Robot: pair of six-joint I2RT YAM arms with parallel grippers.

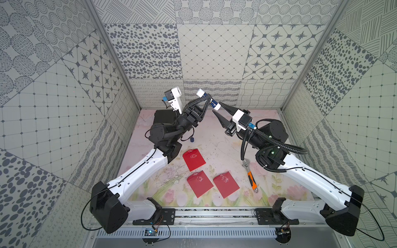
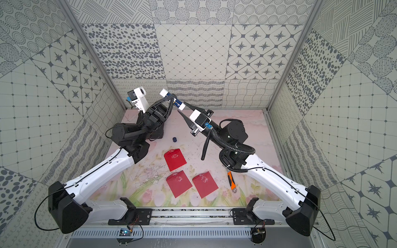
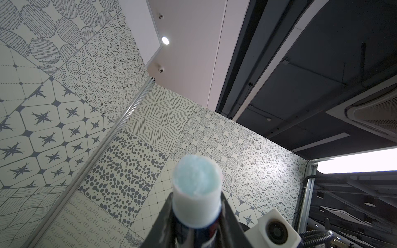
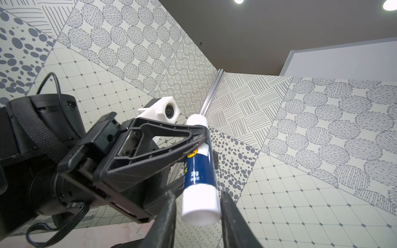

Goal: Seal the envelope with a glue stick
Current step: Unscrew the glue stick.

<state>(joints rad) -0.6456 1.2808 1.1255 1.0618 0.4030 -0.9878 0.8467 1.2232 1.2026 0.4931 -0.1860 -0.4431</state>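
My left fingers (image 1: 206,97) are clamping the glue stick (image 1: 212,103) around its upper half, holding it aloft in the upper middle of both top views, well above the desk (image 1: 225,139). The stick is tilting, its uncapped end pointing toward the upper left of the frame and its white base toward the lower right. In the left wrist view the pale blue glue is showing at the tip, with a finger pressing on each side of the tube.

My right fingers (image 1: 216,107) are standing narrow, straddling that white base. In the right wrist view a sliver of wall is showing between one finger and the base; whether the other finger is touching it I cannot tell.

The back wall is rising just behind the stick. Below it the desk is lying open between my two arms. The dark blue cap (image 1: 191,140) is sitting alone left of centre, near my left arm. Three red envelopes (image 1: 194,160) are lying flat toward the lower middle, close together. An orange-handled wrench (image 1: 250,177) is lying at the lower right, just beside my right forearm.
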